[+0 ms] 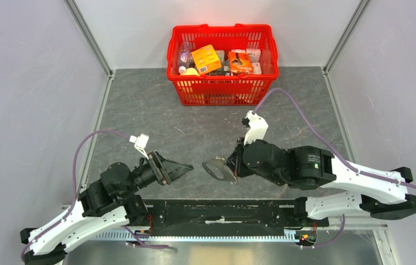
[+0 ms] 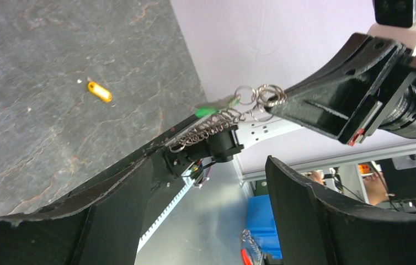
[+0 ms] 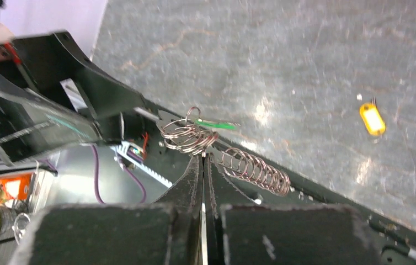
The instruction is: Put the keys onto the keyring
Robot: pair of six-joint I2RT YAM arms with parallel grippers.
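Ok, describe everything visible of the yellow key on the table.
The yellow key shows as an oblong yellow-orange tag, plastic-looking, with a paler middle panel and a thin metal loop at one end. The key blade is too small to make out. It lies flat on the dark grey table, alone, nothing else touching it.

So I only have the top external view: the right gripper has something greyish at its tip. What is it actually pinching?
Observer: In the right wrist view, the right gripper is shut on the thin metal rings of the keyring.
Operator: Are both keys up there with it?
Observer: No. The yellow key lies loose on the table, apart from both grippers.
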